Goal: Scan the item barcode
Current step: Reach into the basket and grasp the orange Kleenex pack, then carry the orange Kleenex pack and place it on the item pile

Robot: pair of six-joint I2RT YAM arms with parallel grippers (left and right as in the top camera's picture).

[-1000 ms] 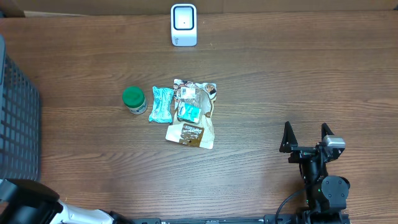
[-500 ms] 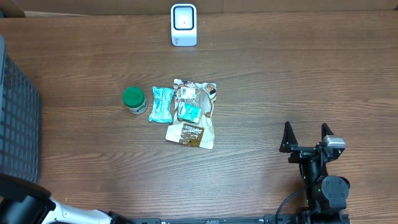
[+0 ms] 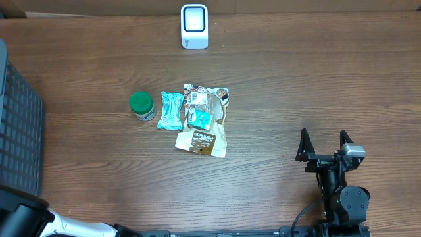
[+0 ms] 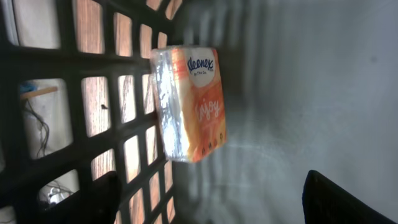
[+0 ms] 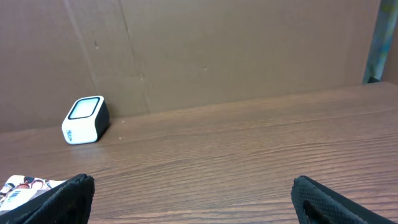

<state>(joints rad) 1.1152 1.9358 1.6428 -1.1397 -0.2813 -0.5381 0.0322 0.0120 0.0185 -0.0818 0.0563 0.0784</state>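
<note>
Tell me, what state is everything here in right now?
left hand, open, empty, at the basket.
right hand, open, empty.
tissue pack, lying loose in the basket.
green-lidded jar, upright, lid on.
packets, lying flat, overlapping.
scanner, upright, nothing before it.

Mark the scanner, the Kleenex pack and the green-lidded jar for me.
scanner [image 3: 194, 26]: overhead view, on its top face.
Kleenex pack [image 4: 199, 106]: left wrist view, on its orange front.
green-lidded jar [image 3: 140, 102]: overhead view, on the lid.
</note>
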